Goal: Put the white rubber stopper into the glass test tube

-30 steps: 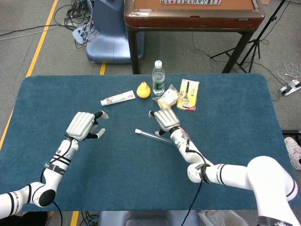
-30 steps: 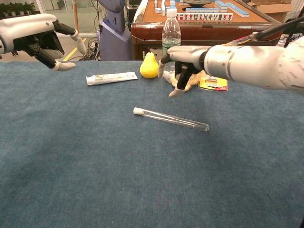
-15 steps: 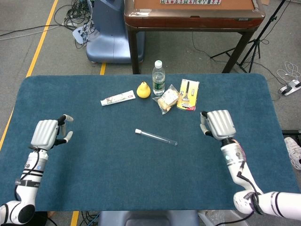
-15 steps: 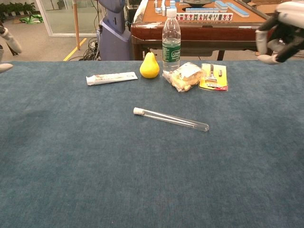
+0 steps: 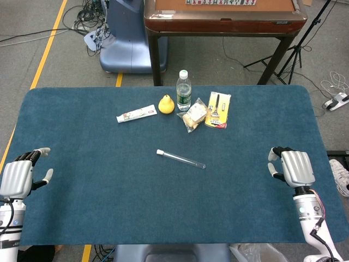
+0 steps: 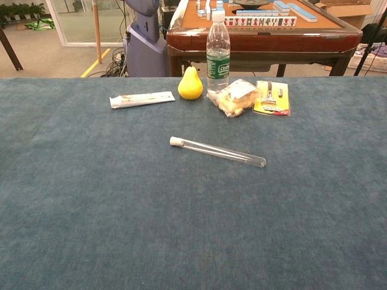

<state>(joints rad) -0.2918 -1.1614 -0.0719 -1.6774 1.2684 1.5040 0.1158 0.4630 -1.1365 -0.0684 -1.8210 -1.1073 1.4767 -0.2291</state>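
Stopper (image 6: 176,141), white, sits in the left mouth of the test tube (image 6: 221,152), which lies on its side near the middle of the blue table (image 5: 109,185), just in front of the row of pear (image 6: 190,84), bottle (image 6: 218,43), snack bag (image 6: 235,96) and toothpaste (image 6: 143,99). Seen from the head view, the left hand (image 5: 17,176) hangs at the table's left edge and the right hand (image 5: 292,168) near the right edge, both well apart from the tube; each holds nothing, fingers loosely curled and apart. Risks, as judged: a round glass tube on flat cloth may roll if nudged, and a stopper seated only shallowly could work loose when the tube is lifted; seating depth cannot be told. Tube appears clear, slender, empty, with a rounded closed end pointing right.
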